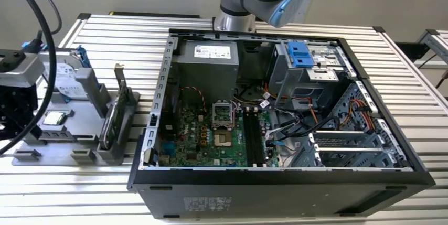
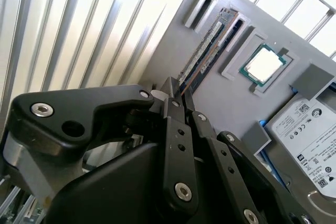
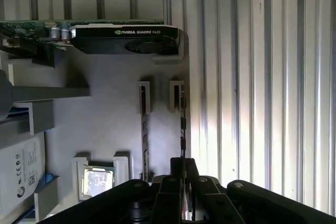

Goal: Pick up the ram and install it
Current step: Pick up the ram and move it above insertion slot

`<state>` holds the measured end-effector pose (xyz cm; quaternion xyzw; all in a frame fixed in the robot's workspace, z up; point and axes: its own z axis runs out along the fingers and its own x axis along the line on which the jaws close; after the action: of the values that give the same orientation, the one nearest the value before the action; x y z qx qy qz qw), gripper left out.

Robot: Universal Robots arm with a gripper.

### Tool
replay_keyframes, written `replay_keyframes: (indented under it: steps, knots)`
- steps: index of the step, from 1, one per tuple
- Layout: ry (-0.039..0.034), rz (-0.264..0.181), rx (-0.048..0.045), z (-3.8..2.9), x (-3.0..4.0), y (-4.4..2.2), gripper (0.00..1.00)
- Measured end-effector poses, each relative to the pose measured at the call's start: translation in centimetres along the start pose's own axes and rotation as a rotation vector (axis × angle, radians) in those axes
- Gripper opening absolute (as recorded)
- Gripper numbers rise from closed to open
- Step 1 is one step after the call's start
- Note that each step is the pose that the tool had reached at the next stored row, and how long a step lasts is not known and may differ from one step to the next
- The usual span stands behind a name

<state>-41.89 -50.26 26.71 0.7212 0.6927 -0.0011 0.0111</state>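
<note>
The ram (image 2: 207, 45) is a thin dark green stick with small black chips, held on edge above the grey holder tray (image 2: 220, 103). In both wrist views my gripper (image 2: 178, 97) has its black fingers closed on one end of the ram (image 3: 182, 124), one finger on each flat side. The stick is out of its slot. In the exterior view the arm's wrist (image 1: 18, 70) hangs over the tray (image 1: 84, 154) at the exterior view's left.
The tray holds a processor chip (image 3: 98, 179), a silver hard drive (image 3: 18, 166) and a tall expansion card (image 3: 105, 38). The open computer case (image 1: 280, 183) lies to the exterior view's right, with long black memory slots (image 1: 252, 136) on its green board.
</note>
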Motion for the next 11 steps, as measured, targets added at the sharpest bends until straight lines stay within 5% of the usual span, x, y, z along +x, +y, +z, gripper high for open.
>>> replay_keyframes:
  steps: [11]
  knots:
    - [0.0,0.0,0.0001,-0.63,-0.01,0.01,0.0]
